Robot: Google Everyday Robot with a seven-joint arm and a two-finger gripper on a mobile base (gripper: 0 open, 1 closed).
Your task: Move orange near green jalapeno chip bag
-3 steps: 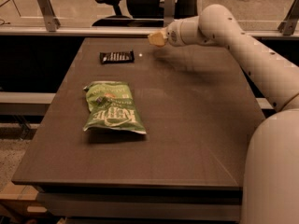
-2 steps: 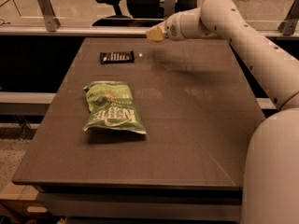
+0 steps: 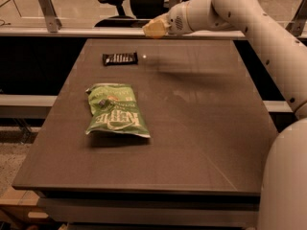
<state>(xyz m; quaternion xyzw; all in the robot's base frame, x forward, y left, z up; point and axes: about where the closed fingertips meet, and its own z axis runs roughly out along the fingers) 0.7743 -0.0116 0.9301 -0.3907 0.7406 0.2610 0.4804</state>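
The gripper point(image 3: 157, 27) hangs in the air at the table's point(image 3: 206, 133) far edge, at the end of the white arm point(image 3: 249, 18) that reaches in from the right. The orange point(image 3: 152, 30) sits at its very tip as a pale yellowish lump, clear of the tabletop and grasped between the jaws, which close around it so tightly that they can hardly be told apart from the fruit. A soft shadow lies on the table below and a little to the left of the arm. The chip bag point(image 3: 116, 111) lies flat on the left half of the table, crinkled, its white lettering facing up, well apart from the orange and nearer the front. A dark candy bar point(image 3: 120, 58) lies near the far left edge, between the bag and the gripper's side of the table, touching neither.
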